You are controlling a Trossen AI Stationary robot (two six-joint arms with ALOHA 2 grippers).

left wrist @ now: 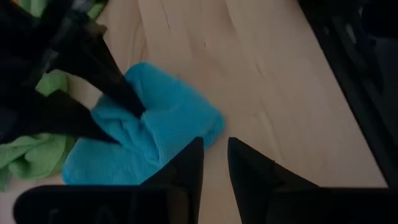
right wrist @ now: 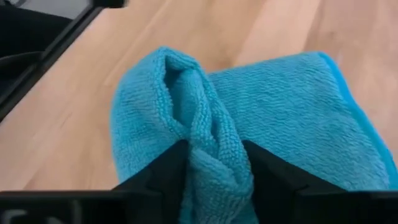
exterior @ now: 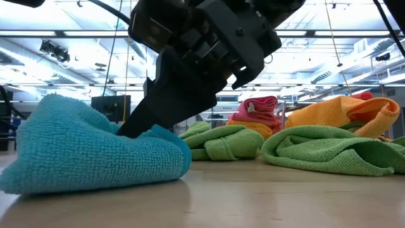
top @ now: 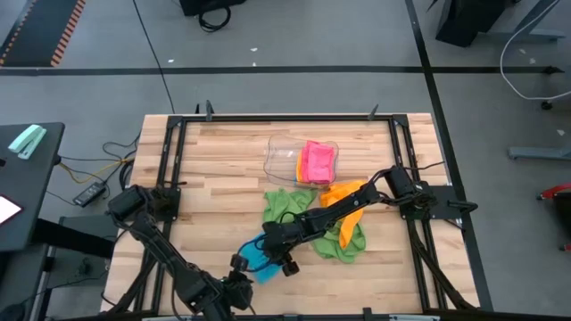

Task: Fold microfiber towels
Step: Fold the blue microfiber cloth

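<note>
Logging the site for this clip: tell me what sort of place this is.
Probably a robotics lab or workshop. A framed wooden table stands on a grey floor with taped lines, cables trail beside it, and the low view shows strip lights on an industrial ceiling.

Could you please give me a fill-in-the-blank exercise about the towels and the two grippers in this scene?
1. The right gripper has its fingers around a ridge of the ____ towel.
2. The pink towel lies in the clear ____.
3. The orange towel lies partly on a ____ one.
4. The left gripper hovers by the blue towel, holding ____.

Missing words: blue; tray; green; nothing
</note>
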